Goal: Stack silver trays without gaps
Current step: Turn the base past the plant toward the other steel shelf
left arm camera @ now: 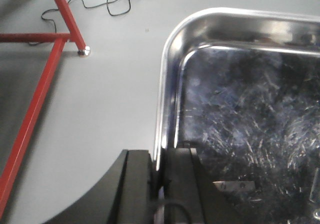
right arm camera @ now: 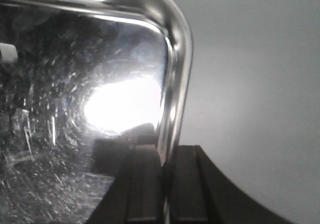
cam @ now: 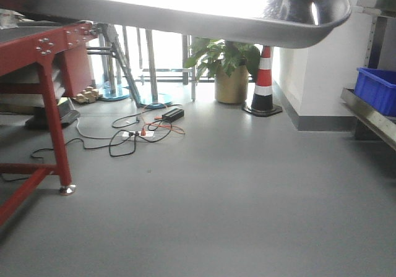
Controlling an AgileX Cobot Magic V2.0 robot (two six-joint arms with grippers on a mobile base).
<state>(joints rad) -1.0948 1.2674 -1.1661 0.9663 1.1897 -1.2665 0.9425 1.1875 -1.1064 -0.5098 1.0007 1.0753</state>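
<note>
One silver tray (cam: pixel 185 14) hangs in the air across the top of the front view, its underside toward the camera. From the left wrist I look down into its scuffed bottom (left arm camera: pixel 250 109); my left gripper (left arm camera: pixel 159 176) is shut on its left rim. The right wrist view shows the same silver tray (right arm camera: pixel 75 99) with a bright glare on its bottom, and my right gripper (right arm camera: pixel 165 179) is shut on its right rim. Grey floor lies far below the tray on both sides. No other tray is in view.
A red steel frame (cam: pixel 49 104) stands at the left, its leg (left arm camera: pixel 65 14) also seen from the left wrist. Cables and a power strip (cam: pixel 139 132) lie on the floor. A potted plant (cam: pixel 230 73) and striped cone (cam: pixel 263 82) stand at the back. Blue bins (cam: pixel 376 88) sit on a shelf at right.
</note>
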